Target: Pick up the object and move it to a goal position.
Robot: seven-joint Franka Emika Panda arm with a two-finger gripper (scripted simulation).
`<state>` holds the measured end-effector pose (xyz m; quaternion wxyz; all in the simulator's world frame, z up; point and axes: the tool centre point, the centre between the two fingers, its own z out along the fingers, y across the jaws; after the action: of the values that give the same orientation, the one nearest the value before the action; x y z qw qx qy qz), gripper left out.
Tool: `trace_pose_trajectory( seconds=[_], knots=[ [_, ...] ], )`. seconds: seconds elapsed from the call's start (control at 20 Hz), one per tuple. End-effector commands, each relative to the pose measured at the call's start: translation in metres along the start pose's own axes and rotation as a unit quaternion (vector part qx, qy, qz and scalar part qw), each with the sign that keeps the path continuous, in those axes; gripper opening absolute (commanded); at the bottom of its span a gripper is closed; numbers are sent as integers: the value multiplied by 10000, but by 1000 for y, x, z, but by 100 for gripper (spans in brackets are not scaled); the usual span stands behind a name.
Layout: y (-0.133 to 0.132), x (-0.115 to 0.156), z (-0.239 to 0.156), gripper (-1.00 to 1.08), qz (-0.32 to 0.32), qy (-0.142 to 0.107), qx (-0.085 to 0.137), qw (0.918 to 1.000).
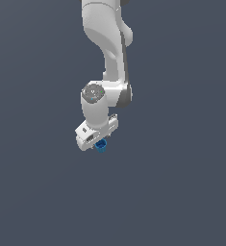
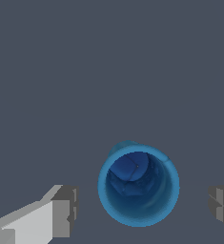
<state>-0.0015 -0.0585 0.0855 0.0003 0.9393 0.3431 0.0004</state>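
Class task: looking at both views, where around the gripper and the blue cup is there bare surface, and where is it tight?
Bare grey surface lies on every side of the small bright blue hollow cup. The only crowded spot is at the white gripper itself: its grey fingers flank the cup with narrow gaps either side.

White arm [image 1: 106, 57], grey fingertip pads [image 2: 66, 212].

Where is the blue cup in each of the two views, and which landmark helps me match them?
Exterior view: the blue cup sits just under the white gripper, near the picture's middle.
Wrist view: the cup fills the lower middle, seen from above into its hollow, between the two fingers, with gaps on both sides.
Shared landmark: the gripper itself, directly over the cup.
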Motion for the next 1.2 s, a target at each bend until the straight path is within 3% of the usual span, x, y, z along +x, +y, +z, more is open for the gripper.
trace_pose_trajectory(
  seconds=[0.0,0.55,0.6,1.15],
  knots=[
    [-1,0,9,100,-5,-4,4,10000],
    [0,0,45,100,-20,-3,4,10000],
    [0,0,45,-100,-20,-3,4,10000],
    [0,0,44,-100,-17,-1,0,10000]
  ],
)
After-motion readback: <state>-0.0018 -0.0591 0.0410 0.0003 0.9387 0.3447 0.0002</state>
